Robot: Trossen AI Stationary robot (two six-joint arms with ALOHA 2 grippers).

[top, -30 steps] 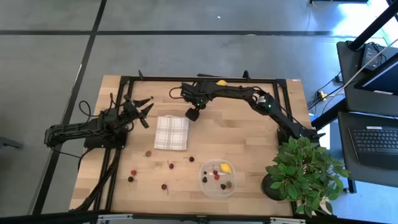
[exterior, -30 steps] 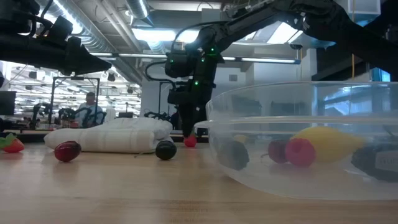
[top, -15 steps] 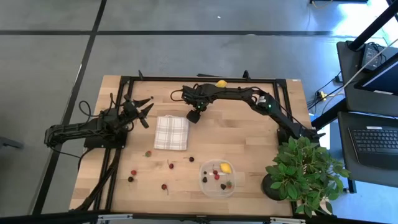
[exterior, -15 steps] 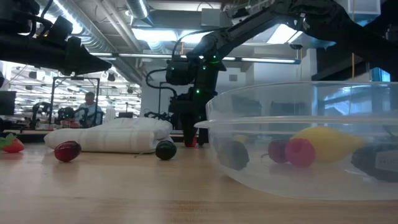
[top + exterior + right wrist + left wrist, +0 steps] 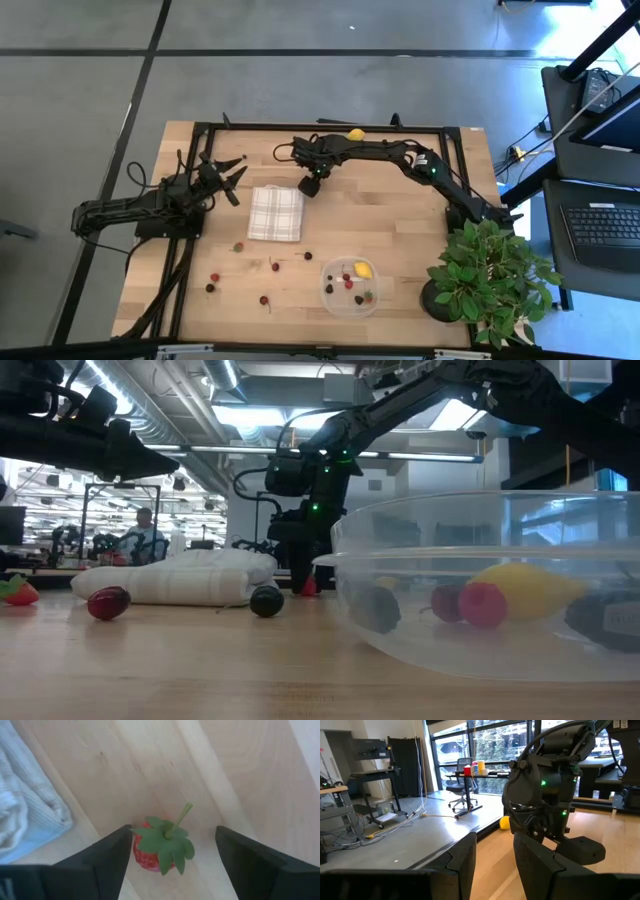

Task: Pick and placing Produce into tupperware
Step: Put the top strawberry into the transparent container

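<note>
- Strawberry (image 5: 159,847): a small red fruit with green leaves and a stalk standing up, lying on the table (image 5: 390,210) just beside the cloth's (image 5: 275,213) far corner.
- I judge it light, fairly firm and smooth-skinned, so it may roll or squirt out; the stalk looks too thin to hold.
- I would take it across its red sides, below the leaves.
- My right gripper (image 5: 309,185) hangs right over it, fingers (image 5: 107,857) spread on either side, grasping nothing yet.
- My left gripper (image 5: 232,178) waits on the cloth's other side, fingers parted, empty.
- The tupperware (image 5: 376,299), well apart from the cloth, already holds a lemon (image 5: 362,269) and some berries.
</note>
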